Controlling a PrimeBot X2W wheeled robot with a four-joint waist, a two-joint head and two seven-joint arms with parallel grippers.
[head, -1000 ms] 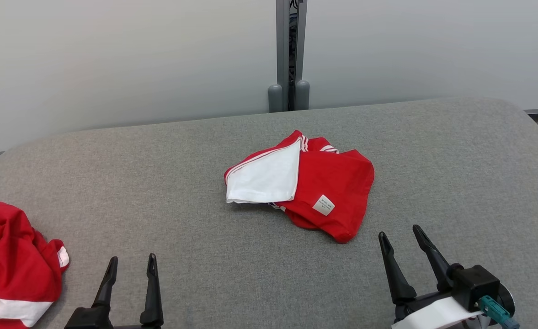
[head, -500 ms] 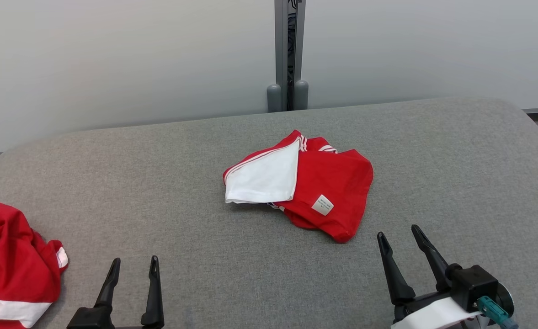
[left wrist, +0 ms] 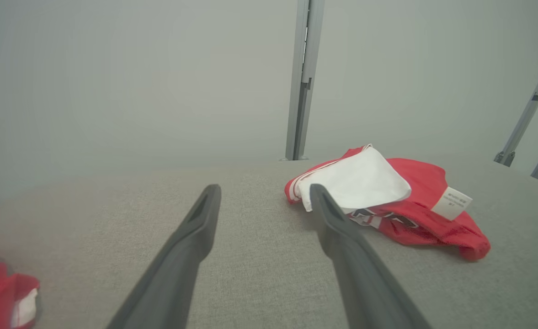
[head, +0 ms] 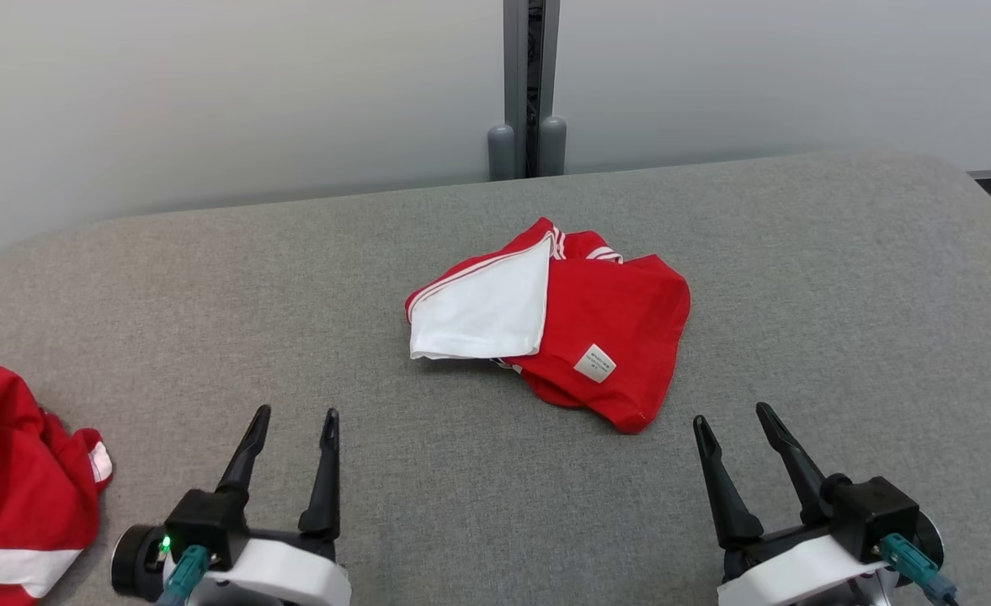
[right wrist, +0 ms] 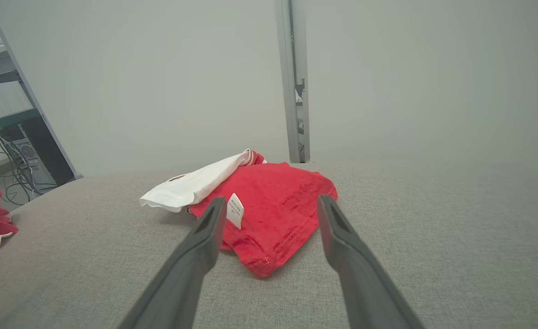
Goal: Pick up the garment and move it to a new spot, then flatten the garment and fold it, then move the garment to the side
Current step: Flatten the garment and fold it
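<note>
A red and white garment (head: 558,324) lies crumpled in the middle of the grey padded table (head: 840,278), with a white panel folded over its left half and a small white label on the red part. In the left wrist view the garment (left wrist: 387,201) lies ahead and to the right; in the right wrist view the garment (right wrist: 259,205) lies straight ahead. My left gripper (head: 295,412) stands open near the front edge, well short of it. My right gripper (head: 732,412) is open too, just right of the garment's near red corner, touching nothing.
A second red and white cloth (head: 15,480) lies bunched at the table's front left edge. A grey post (head: 529,84) stands behind the table against a pale wall. In the right wrist view, shelving and cables (right wrist: 8,151) stand off to the left.
The head camera has tilted, shifting the whole picture. My left gripper has come up and right into fuller view. The garment and the right gripper keep their places.
</note>
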